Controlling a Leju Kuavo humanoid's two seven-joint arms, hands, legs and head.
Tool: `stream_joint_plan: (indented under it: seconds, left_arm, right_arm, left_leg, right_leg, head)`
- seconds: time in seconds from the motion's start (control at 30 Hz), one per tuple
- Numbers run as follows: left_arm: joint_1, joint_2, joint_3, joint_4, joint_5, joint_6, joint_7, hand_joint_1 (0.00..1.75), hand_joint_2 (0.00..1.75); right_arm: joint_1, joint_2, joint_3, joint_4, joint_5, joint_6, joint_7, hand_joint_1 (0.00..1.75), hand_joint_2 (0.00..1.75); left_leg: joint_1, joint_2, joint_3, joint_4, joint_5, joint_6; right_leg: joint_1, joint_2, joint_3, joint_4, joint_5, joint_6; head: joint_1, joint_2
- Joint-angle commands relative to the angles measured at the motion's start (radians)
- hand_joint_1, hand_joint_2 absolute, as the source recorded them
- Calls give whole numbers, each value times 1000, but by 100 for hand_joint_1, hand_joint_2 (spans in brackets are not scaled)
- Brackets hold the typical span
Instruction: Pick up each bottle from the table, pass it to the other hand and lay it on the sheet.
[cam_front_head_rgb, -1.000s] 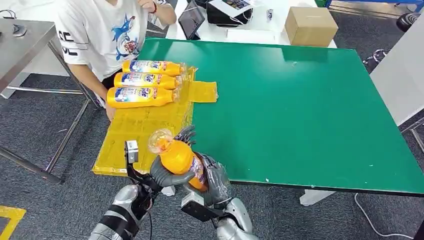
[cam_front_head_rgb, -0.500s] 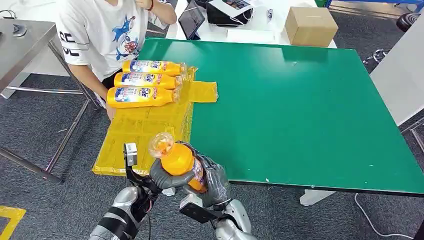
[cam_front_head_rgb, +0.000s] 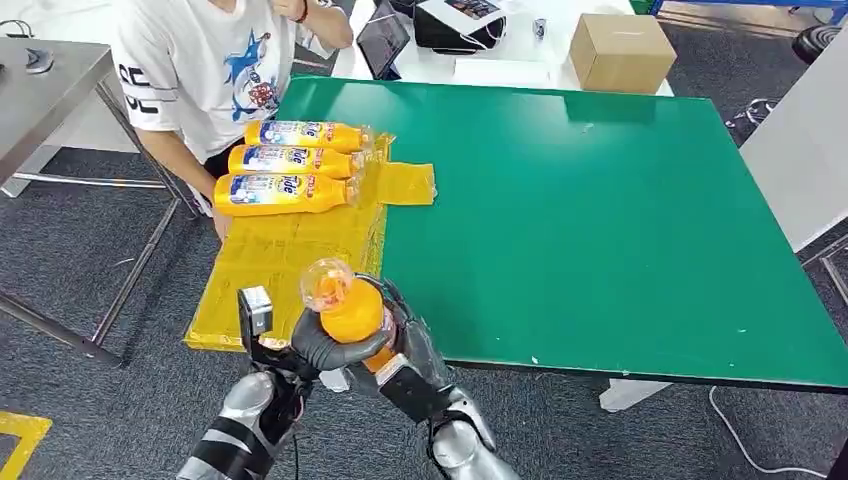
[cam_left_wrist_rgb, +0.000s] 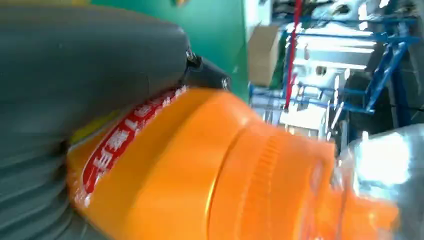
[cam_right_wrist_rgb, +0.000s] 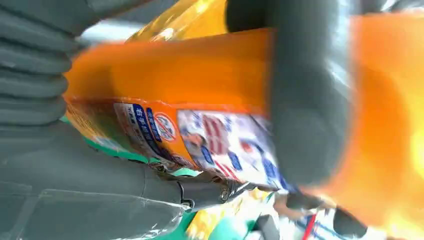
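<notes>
An orange bottle (cam_front_head_rgb: 350, 308) with a clear cap stands nearly upright in the air over the near edge of the yellow sheet (cam_front_head_rgb: 280, 260). My left hand (cam_front_head_rgb: 325, 350) wraps its thumb across the bottle's front from the left. My right hand (cam_front_head_rgb: 408, 340) cups it from behind and to the right. The left wrist view shows the bottle (cam_left_wrist_rgb: 200, 170) pressed against the grey thumb (cam_left_wrist_rgb: 100, 65). In the right wrist view its label (cam_right_wrist_rgb: 200, 145) lies against the palm. Three more orange bottles (cam_front_head_rgb: 290, 160) lie side by side at the sheet's far end.
The green table (cam_front_head_rgb: 600, 220) is bare to the right of the sheet. A person in a white shirt (cam_front_head_rgb: 210, 70) sits at the far left corner, close to the lying bottles. A cardboard box (cam_front_head_rgb: 620, 50) stands beyond the table, and a grey metal table (cam_front_head_rgb: 50, 85) is at the left.
The bottle has shifted slightly right and stands more upright. My right forearm has turned beneath it, and the left hand has kept the same grip around its body.
</notes>
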Motion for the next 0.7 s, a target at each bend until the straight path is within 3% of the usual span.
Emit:
stream_joint_plan:
  seconds: [0.03,0.27,0.33,0.5,0.67,0.7]
  left_arm:
    - [-94,-15,111,14,-176,199,-59,175,175]
    - [-143,-24,166,41,-268,295,-63,175,175]
    - [-157,-29,178,44,-333,388,-88,175,175]
    - [-233,20,133,117,-774,733,-107,175,175]
    - [-339,60,84,337,-1090,860,-61,175,175]
    - [-383,89,26,445,-1231,848,-6,175,175]
  right_arm:
    - [25,-43,-33,-223,-65,50,-6,0,0]
    - [52,-39,-33,-326,-71,-11,-14,0,0]
    - [58,-37,-30,-356,-77,-36,-31,0,0]
    - [56,-59,11,-499,-78,-173,-31,0,0]
    - [44,-71,28,-585,-99,-235,-31,0,0]
    - [44,-78,32,-619,-103,-259,-31,0,0]
  left_leg:
    - [1,-1,3,0,-1,-1]
    - [1,-1,2,0,-1,-1]
    - [1,-2,3,0,-2,-1]
    - [2,-2,3,1,-2,-2]
    - [1,-3,2,0,0,-1]
    - [1,-2,2,0,0,-1]
  right_leg:
    - [1,0,3,0,-1,-2]
    - [1,-1,2,0,-1,-1]
    - [1,-1,4,0,-2,-1]
    - [1,-1,4,1,-2,-2]
    - [1,-2,2,0,-1,-1]
    - [1,-1,2,0,0,-1]
  head:
    - [0,0]
    - [0,0]
    - [0,0]
    - [0,0]
    - [0,0]
    - [0,0]
